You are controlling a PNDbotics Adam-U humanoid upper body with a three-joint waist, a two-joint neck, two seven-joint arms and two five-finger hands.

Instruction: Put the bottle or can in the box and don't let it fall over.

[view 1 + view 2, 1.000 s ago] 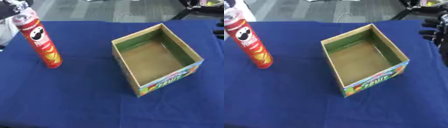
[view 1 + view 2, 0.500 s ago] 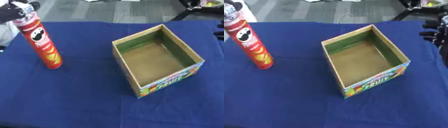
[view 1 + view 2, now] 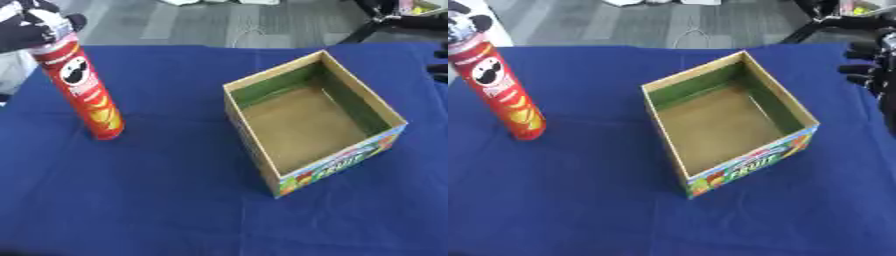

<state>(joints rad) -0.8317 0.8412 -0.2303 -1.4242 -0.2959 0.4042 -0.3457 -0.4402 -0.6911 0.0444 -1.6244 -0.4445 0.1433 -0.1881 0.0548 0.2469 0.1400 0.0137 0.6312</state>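
left hand [image 3: 31, 25] gripping can [image 3: 83, 90] top, box [image 3: 289, 165] apart

I see even, bright overhead light, soft shadows beside the box [image 3: 315, 120] and can [image 3: 85, 90], and both views slightly blurred throughout.

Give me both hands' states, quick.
Left hand: fingers curled round the top of the red can, which stands on the table.
Right hand: at the right edge, holding nothing; fingers spread open.
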